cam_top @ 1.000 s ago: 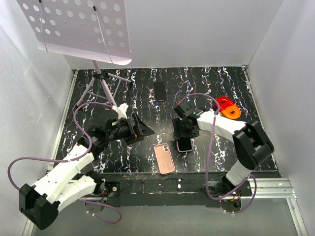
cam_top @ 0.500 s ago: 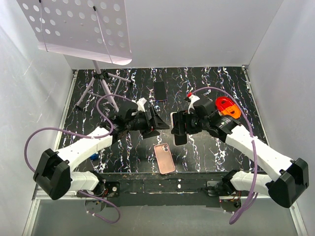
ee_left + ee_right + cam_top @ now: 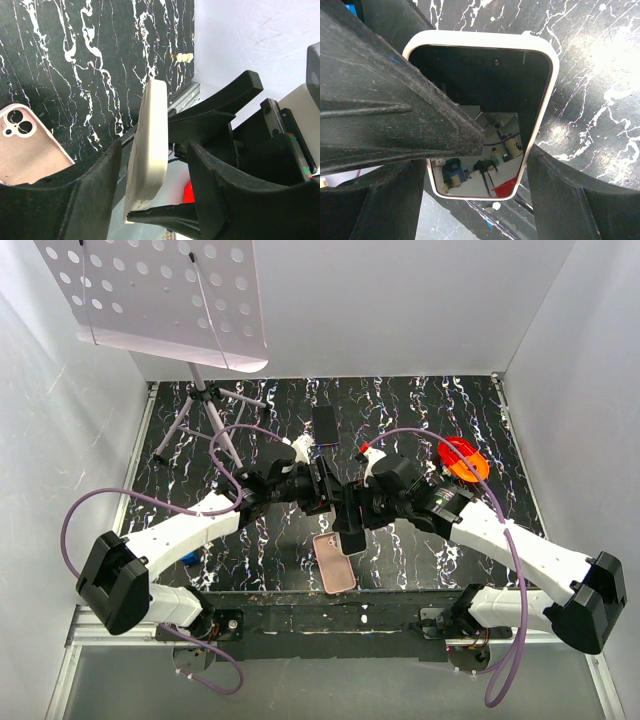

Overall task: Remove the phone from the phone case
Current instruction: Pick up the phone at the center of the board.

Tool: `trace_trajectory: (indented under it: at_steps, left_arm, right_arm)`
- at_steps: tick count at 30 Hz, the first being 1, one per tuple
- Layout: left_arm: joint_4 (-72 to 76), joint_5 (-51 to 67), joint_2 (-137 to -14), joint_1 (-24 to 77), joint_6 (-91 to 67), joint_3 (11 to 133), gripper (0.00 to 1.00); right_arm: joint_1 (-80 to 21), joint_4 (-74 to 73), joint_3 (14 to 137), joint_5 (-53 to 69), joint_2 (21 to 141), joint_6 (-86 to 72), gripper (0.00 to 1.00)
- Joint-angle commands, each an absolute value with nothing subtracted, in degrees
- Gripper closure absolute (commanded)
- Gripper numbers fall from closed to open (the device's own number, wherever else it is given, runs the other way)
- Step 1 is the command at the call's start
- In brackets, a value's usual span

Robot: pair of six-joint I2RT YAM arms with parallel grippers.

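Lying near cased phone [image 3: 485, 95]: pink phone [image 3: 333, 568] case.

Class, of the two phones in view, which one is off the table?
The white-cased phone, held up in mid-air; the pink phone case and the dark phone lie flat on the table.

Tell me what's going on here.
The right hand holds a phone up off the table, clamped between its fingers, with the white case on it. The left hand is open, with a finger on either side of the phone's edge but not gripping it. The phone is not yet out of the case. A pink phone case lies flat on the table below.
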State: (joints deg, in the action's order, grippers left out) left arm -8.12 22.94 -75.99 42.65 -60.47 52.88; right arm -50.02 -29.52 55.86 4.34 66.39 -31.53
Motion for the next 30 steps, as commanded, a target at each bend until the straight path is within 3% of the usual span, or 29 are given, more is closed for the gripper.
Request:
trace_trajectory:
  at_steps: [1,8,9,10,12,13,16,22,27,30]
  left_arm:
    - [-7.91,21.53,-74.36,43.42,-60.47,54.23,0.51]
    - [-9.57,23.29,-76.2,44.21,-58.54,56.59,0.79]
    - [-11.32,22.77,-76.46,44.21,-56.88,57.65,0.88]
    - [-13.16,22.15,-76.46,44.21,-55.13,59.74,0.97]
    - [-15.72,21.8,-76.03,44.21,-51.35,62.91,1.0]
    - [-15.99,22.41,-75.68,43.95,-49.41,63.97,1.0]
    - [-14.86,30.89,-74.01,41.5,-41.43,66.61,1.0]
    - [-10.64,45.77,-72.6,35.87,-40.6,67.06,1.0]
    - [-10.56,50.0,-71.54,35.33,-40.86,68.64,1.0]
    - [-6.95,53.6,-71.19,34.72,-43.85,68.29,1.0]
  right_arm:
    - [-51.06,-25.93,60.64,0.8,65.3,-35.33,0.99]
    - [-52.99,-28.03,65.38,0.35,67.94,-35.33,0.99]
    - [-53.17,-28.39,65.74,0.44,67.94,-34.9,0.99]
    - [-53.17,-28.74,65.74,1.4,67.85,-34.37,0.93]
    - [-53.17,-31.01,65.13,3.5,67.07,-32.71,0.57]
    - [-53.17,-32.07,64.08,4.65,66.28,-31.83,0.45]
    - [-52.39,-31.48,58.82,15.23,61.28,-29.01,0.26]
    - [-52.12,-21.63,50.72,33.38,55.64,-29.0,0.24]
    - [-51.68,-15.57,47.38,38.84,52.04,-30.84,0.23]
    - [-50.54,-11.53,45.36,40.6,50.11,-33.39,0.29]
